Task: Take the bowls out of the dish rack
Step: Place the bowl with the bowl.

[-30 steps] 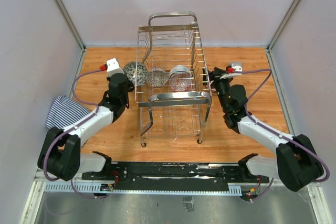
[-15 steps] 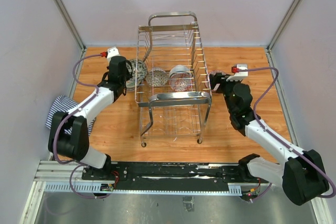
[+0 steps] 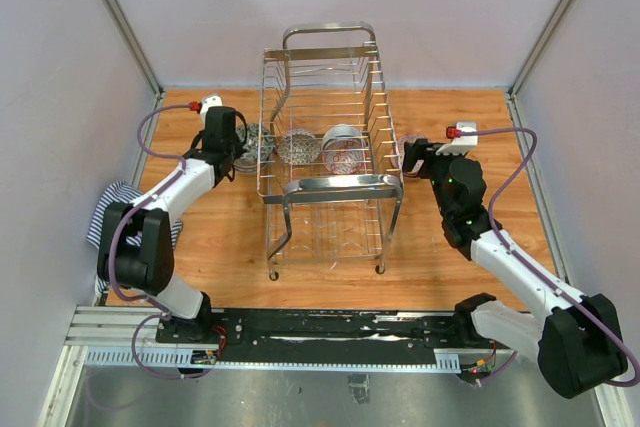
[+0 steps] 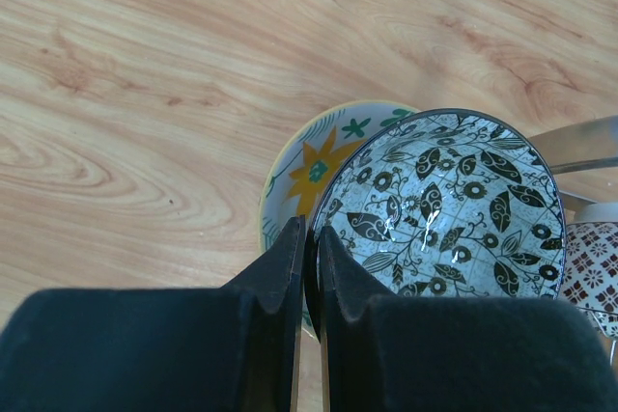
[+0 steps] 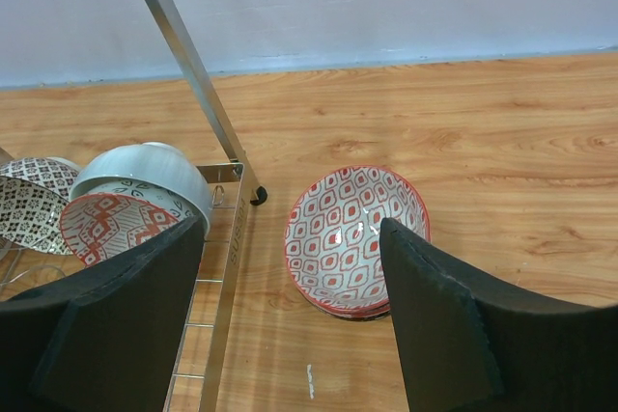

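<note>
Right wrist: red bowl lies just outside dish rack.

No legible text, label, brand or number anywhere. Only a faint stamped marking on the flat rail of the dish rack, lower left of the right wrist view (too small and skewed to make out). Painted patterns on the bowls, flowers and leaves and diamonds, not lettering.

Tight pinch here: the left pincer nips the rim of the leaf-patterned bowl, tilted over a yellow-flowered bowl on the wooden worktop.
</note>
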`<state>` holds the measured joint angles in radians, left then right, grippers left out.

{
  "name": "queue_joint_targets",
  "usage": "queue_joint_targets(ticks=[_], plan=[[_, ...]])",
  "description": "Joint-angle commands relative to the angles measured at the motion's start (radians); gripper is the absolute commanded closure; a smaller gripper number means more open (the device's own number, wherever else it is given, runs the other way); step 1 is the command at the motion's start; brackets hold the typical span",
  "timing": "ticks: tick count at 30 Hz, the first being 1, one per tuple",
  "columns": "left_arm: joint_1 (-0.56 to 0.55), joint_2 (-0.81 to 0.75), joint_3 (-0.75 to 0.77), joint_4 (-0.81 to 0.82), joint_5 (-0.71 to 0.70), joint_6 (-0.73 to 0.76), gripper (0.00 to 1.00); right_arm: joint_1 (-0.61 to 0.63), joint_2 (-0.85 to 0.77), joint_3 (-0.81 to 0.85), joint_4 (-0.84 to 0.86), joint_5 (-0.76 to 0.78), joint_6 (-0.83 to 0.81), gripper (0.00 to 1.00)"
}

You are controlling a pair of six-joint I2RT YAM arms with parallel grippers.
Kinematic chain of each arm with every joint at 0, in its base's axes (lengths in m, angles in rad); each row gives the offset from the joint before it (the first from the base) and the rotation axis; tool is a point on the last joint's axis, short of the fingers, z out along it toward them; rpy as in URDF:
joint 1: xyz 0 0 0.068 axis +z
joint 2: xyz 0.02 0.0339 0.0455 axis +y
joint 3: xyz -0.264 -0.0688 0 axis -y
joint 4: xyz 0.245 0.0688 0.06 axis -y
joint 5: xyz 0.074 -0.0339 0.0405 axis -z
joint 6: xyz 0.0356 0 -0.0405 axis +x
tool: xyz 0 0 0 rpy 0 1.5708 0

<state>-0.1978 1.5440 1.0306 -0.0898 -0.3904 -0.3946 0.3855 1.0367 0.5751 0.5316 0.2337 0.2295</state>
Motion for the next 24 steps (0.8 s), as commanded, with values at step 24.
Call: queue_joint_targets(ticks=[24], plan=[[0.041,0.045,0.047,0.004,0.039,-0.014,0.99,-0.013,-0.014,0.020,-0.010,-0.033,0.015,0.26]])
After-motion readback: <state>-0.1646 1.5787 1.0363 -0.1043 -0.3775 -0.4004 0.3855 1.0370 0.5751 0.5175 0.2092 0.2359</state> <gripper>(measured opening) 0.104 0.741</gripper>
